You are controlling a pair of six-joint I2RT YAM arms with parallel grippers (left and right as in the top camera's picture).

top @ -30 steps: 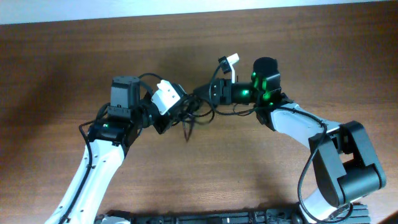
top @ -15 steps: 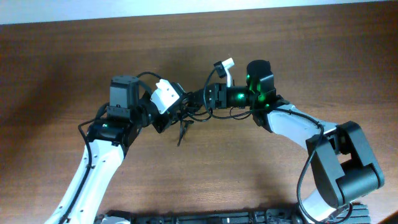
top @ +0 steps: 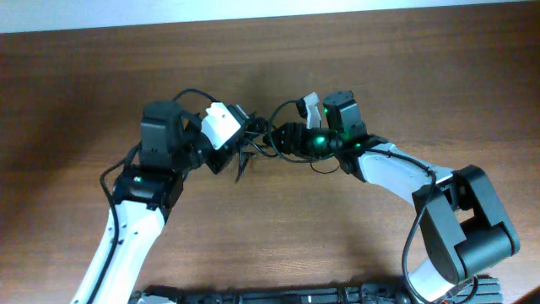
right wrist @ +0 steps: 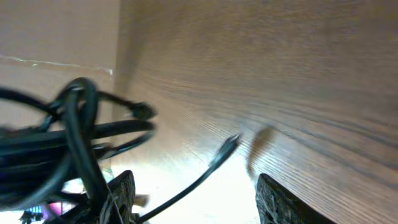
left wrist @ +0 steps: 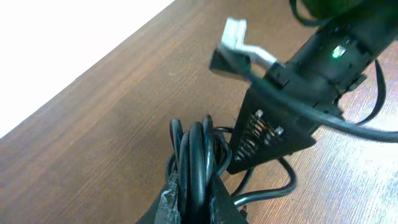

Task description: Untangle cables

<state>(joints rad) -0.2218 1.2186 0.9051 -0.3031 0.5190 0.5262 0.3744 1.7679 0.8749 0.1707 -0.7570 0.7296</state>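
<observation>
The cables [top: 258,143] are a black clump hanging above the table between my two grippers, with one loose plug end [top: 242,171] dangling down. My left gripper [top: 243,146] is shut on a bundle of cable loops [left wrist: 196,152], which rise straight out of its jaws [left wrist: 198,202]. My right gripper [top: 279,135] is right against the clump from the other side, its dark finger [left wrist: 268,134] next to the loops. In the right wrist view the right gripper [right wrist: 196,180] stands open; the cables [right wrist: 71,140] bunch against its left finger and one thin strand [right wrist: 205,171] crosses the gap.
Brown wooden table [top: 354,67] lies all round. Thicker black wires loop off the right arm [left wrist: 348,124]. A white bracket [top: 311,105] sticks up from the right wrist. The right arm's base [top: 468,228] stands at the lower right.
The right gripper has moved down beside the clump and the left gripper. The left arm has shifted slightly left. The dangling end has swung a little.
</observation>
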